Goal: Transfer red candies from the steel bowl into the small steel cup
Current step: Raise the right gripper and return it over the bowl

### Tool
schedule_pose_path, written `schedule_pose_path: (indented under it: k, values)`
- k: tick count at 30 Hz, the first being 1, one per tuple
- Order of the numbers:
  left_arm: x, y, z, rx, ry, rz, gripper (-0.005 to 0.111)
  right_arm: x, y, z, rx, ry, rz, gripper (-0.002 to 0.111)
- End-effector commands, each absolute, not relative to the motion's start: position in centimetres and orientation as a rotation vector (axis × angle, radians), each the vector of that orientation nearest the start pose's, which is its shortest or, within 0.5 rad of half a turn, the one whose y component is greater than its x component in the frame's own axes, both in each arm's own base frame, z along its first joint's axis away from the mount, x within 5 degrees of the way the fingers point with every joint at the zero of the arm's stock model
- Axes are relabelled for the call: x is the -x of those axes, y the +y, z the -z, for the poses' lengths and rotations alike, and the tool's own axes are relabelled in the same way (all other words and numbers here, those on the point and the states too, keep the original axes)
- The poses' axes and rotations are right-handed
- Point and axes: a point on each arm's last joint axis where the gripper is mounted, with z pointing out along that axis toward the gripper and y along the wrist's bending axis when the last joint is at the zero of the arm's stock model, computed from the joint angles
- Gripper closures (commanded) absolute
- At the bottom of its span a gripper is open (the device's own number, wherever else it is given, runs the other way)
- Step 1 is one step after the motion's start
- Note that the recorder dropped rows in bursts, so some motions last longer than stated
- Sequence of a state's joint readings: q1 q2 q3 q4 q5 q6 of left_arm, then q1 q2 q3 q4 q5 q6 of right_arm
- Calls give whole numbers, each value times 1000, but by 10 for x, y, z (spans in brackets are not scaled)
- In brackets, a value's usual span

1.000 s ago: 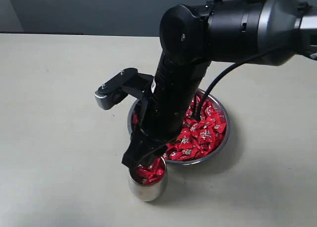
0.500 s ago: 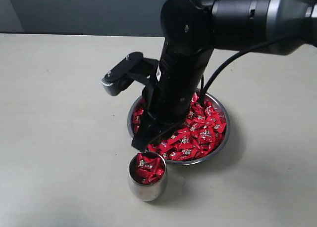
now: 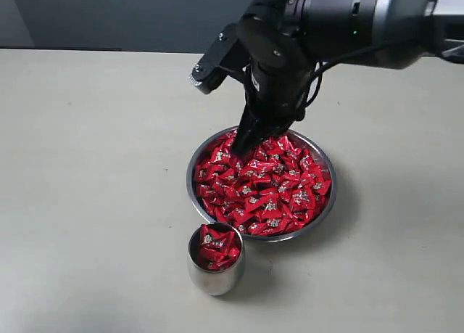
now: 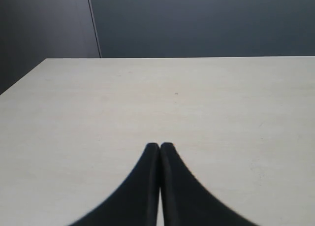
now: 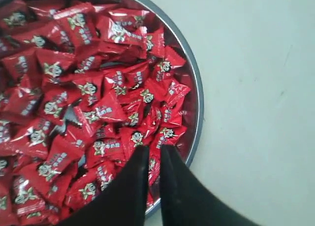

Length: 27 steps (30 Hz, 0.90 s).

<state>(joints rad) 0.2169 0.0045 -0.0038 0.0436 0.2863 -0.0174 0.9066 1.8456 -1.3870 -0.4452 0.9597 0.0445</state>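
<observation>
Pale grey table (image 3: 87, 166) fills the picture, with a dark wall behind. We see the black right gripper (image 3: 238, 149) in the upper middle. Its two fingers are almost together, with nothing between them that we can see. Its tips hang just over the wide shiny steel bowl (image 3: 334, 191) in the middle, heaped with red candies in shiny wrappers (image 3: 272, 191). Just below the bowl stands the small steel cup (image 3: 215, 281), nearly full of red candies. We think the cup needs only a few more. The black left gripper (image 4: 160, 147) is closed over bare table.
</observation>
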Motion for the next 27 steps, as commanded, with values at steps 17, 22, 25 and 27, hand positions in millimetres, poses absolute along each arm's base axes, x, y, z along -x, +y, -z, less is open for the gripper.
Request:
schedule_pose_path:
  k: [17, 22, 25, 27]
  values:
    - [-53, 13, -187, 181, 1762, -186, 106, -307, 262, -175, 990, 2685, -42, 78]
    - [-53, 13, -187, 181, 1762, -186, 106, -308, 264, -174, 971, 2684, -77, 78]
    - [-53, 13, -187, 181, 1762, -186, 106, -307, 265, -170, 967, 2702, -83, 78]
    - [-53, 13, -187, 181, 1762, -186, 106, -307, 265, -166, 966, 2717, -75, 78]
